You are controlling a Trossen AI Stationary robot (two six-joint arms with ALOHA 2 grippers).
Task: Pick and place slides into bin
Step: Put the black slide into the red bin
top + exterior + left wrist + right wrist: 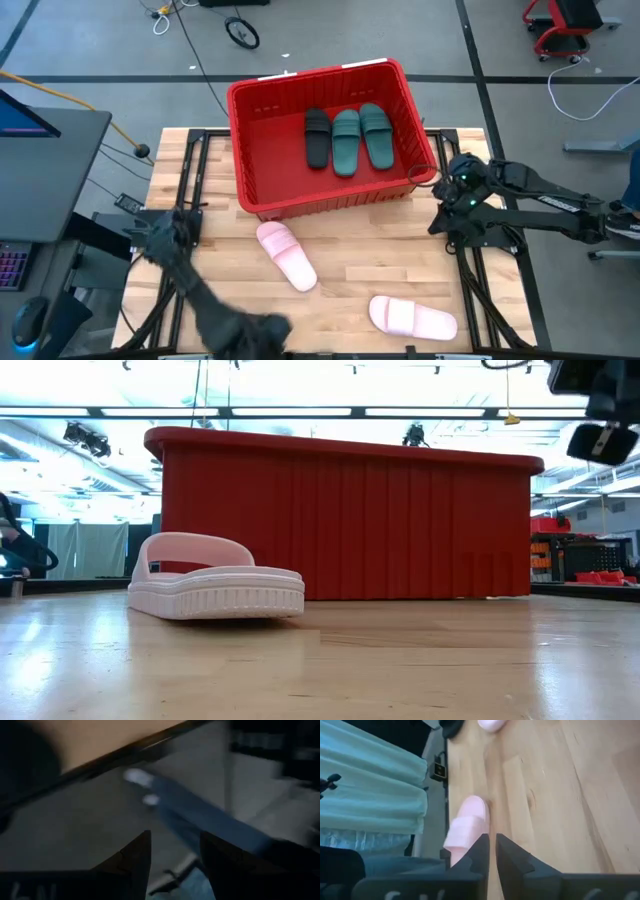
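Resting inside the bin [262, 150] are one black slide [316, 137] and two green slides [360, 137]; two pink slides [287, 256] lie on the counter [350, 262]. Right jaws nearly closed, empty; left jaws open, empty

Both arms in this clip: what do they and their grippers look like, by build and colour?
Both arms are dark, jointed links. The right arm is a slim black run of segments with small green lights glowing near its wrist. The left arm is a blurred black shape. Each wrist view shows two dark, wedge-shaped fingers: the left gripper and the right gripper, with faint pale lettering on the body below.
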